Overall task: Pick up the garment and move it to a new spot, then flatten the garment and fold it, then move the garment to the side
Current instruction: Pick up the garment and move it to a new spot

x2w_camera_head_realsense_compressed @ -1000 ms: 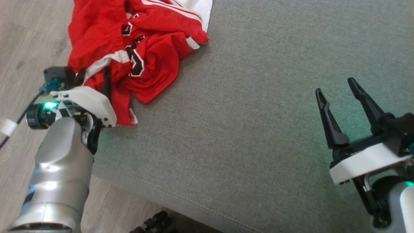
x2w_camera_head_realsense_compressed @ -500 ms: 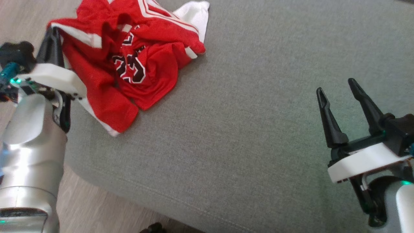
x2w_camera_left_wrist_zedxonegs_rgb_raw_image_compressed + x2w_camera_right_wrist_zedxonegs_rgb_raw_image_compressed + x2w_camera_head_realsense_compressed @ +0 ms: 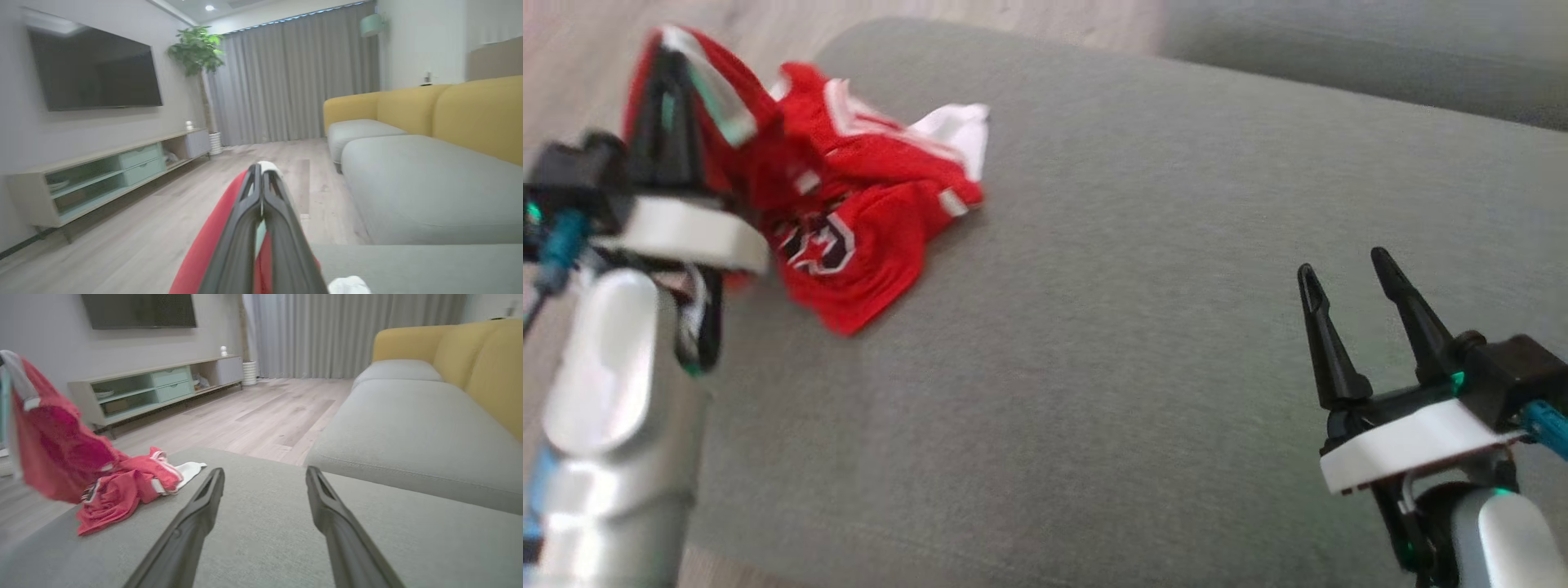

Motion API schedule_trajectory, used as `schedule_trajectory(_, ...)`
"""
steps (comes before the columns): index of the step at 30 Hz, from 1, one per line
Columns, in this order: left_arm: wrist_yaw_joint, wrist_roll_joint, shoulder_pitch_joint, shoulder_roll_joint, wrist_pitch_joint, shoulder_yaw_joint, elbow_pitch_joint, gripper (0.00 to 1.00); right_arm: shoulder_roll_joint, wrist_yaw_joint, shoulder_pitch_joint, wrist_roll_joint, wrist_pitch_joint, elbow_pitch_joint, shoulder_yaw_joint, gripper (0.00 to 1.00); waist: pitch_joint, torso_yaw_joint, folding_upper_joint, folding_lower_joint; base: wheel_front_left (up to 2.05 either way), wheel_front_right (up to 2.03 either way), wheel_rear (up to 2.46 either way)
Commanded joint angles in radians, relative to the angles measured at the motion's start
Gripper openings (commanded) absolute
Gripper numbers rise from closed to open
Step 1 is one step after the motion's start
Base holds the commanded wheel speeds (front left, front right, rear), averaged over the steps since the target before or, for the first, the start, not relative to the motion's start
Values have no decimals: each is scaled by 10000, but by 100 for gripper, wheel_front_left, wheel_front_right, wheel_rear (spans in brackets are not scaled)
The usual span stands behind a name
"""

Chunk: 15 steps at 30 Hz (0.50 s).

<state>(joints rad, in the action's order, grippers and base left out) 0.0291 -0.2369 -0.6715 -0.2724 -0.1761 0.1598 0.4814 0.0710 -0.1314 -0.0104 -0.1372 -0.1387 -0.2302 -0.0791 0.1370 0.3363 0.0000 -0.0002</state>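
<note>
A red garment [image 3: 849,229] with white trim and dark lettering lies crumpled at the far left of the grey cushion [image 3: 1143,327]. My left gripper [image 3: 670,69] is shut on its white-trimmed edge and holds that edge lifted above the cushion, the cloth hanging down from the tips. In the left wrist view the two fingers [image 3: 261,192] are pressed together with red cloth [image 3: 208,245] draped beside them. My right gripper [image 3: 1343,265] stands open over the cushion's right side, nothing between its fingers [image 3: 196,522]. The right wrist view shows the garment [image 3: 122,486] partly raised at the left.
Wooden floor [image 3: 572,65] runs along the cushion's left edge. A yellow-backed sofa with grey seats [image 3: 408,416] stands beyond. A TV [image 3: 94,69], a low cabinet [image 3: 102,171], a plant [image 3: 196,49] and grey curtains [image 3: 294,77] line the far side of the room.
The left gripper has risen with the garment's edge, pulling the cloth up off the cushion. The head camera has tilted, shifting the whole view. The right gripper stays open.
</note>
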Motion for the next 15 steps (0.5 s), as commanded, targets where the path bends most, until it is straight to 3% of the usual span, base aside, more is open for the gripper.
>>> schedule_trajectory(1, -93, -9, -57, -380, 232, -228, -776, 0, -45, 7, 185, -85, 156, -269, -231, 100, -538, -812, 0, 2, 0, 0, 0)
schedule_trajectory(8, -297, -196, 1588, 252, 1459, 459, -3076, 0, -169, 7, 59, -199, 426, -20, -279, 100, -630, -2697, 0, 2, 0, 0, 0)
schedule_trajectory(10, -87, -277, 1806, 718, 1572, 1045, -3617, 0, -191, 7, 36, -278, 528, 52, -218, 100, -456, -3556, 0, 2, 0, 0, 0)
schedule_trajectory(15, 377, -209, 1464, 1593, 1484, 2326, -3678, 0, -204, 7, -93, -610, 764, 240, 15, 100, -14, -4699, 0, 2, 0, 0, 0)
